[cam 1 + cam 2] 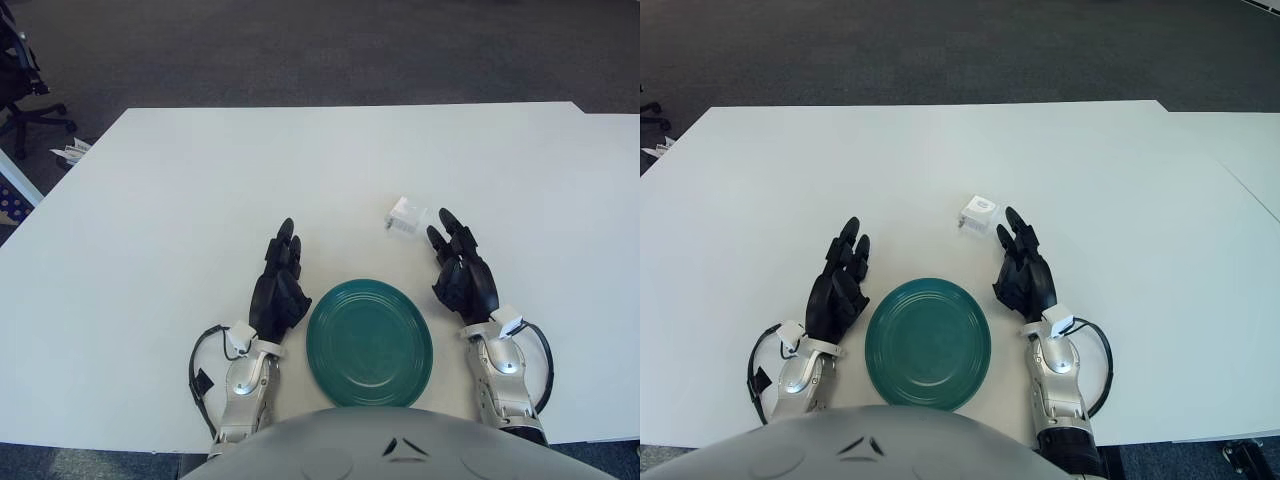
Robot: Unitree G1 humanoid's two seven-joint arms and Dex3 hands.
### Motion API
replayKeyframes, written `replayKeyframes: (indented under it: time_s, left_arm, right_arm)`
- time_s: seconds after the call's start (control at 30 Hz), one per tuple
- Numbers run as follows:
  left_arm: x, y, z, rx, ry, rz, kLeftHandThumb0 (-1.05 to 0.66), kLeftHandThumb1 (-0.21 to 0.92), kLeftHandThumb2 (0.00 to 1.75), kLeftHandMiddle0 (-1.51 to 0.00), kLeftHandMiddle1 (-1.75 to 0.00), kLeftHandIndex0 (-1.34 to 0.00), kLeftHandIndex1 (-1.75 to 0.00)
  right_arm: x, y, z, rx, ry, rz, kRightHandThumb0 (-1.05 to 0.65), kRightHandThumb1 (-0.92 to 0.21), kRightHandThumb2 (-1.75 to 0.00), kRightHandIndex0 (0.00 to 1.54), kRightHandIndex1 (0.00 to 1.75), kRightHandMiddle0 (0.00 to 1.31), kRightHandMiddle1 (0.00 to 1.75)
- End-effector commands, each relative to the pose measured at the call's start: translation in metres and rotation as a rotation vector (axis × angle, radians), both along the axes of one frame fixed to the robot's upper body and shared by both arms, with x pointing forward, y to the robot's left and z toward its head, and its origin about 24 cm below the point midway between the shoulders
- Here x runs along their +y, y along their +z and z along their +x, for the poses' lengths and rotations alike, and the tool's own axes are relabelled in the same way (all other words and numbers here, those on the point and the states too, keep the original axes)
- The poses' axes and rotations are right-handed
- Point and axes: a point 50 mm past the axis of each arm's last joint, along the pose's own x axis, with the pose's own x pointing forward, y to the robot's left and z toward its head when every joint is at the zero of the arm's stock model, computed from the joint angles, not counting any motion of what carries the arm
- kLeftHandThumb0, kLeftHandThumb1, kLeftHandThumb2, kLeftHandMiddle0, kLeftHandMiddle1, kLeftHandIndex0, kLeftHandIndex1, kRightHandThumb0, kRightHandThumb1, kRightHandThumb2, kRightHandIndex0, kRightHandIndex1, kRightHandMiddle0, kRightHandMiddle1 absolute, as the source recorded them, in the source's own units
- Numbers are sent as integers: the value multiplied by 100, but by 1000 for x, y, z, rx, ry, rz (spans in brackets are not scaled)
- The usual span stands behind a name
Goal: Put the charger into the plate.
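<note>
- Sitting low and centre in the frame, the dark green plate point(369, 342) lies flat on the white table point(180, 200); nothing is in it.
- White charger point(404, 215) lies on the table, up and to the right of the plate, clear of the plate rim. Its exact orientation is too small to tell.
- Right hand point(462, 272) shows just right of the plate, black fingers extended and slightly spread, pointing toward the upper part of the frame. It holds nothing.
- Right fingertips point(446, 218) sit just beside the charger, on its right and slightly below it; contact between them cannot be told from either eye view.
- Left hand point(279, 290) shows just left of the plate, fingers stretched out and relaxed, pointing up-frame, holding nothing.
- Both forearms, silver with black cables looped at the wrists, enter from the bottom edge on either side of the plate.
- Robot's grey torso point(400, 445) fills the bottom centre of the frame, overlapping the near edge of the plate.
- Beyond the table: dark carpet across the top of the frame; an office chair base point(30, 115) at upper left in the left eye view.
</note>
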Motion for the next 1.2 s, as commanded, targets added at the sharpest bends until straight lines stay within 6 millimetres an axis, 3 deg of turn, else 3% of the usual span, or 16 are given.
replayKeyframes:
  time_s: [0.0,0.3,0.53,0.6,0.8,1.17]
  left_arm:
    - [-12,-24,-14,151,-7,-60,-103,92,111,-5,0,0,-22]
    - [-14,-24,-11,144,-18,-92,-103,92,110,-3,0,0,-22]
    - [-16,-26,-10,146,-15,-118,-102,92,109,-2,0,0,-22]
    - [-16,-26,-9,143,-15,-118,-102,92,109,-2,0,0,-23]
    - [-18,-27,-8,139,-16,-110,-102,92,107,-2,0,0,-24]
    - [-20,-26,-7,134,-17,-140,-101,92,105,-2,0,0,-23]
  right_arm:
    - [-28,25,23,-72,-69,-159,-89,-92,-93,12,0,0,34]
    - [-22,89,73,-288,-83,-587,-89,-92,-69,15,1,0,50]
    - [-14,117,93,-363,-36,-892,-92,-92,-55,16,1,0,61]
    - [-13,119,96,-367,-33,-923,-93,-92,-54,16,0,0,62]
    - [18,137,117,-412,25,-1127,-96,-92,-53,18,1,0,70]
    - [44,132,143,-364,108,-1213,-100,-92,-55,23,2,0,77]
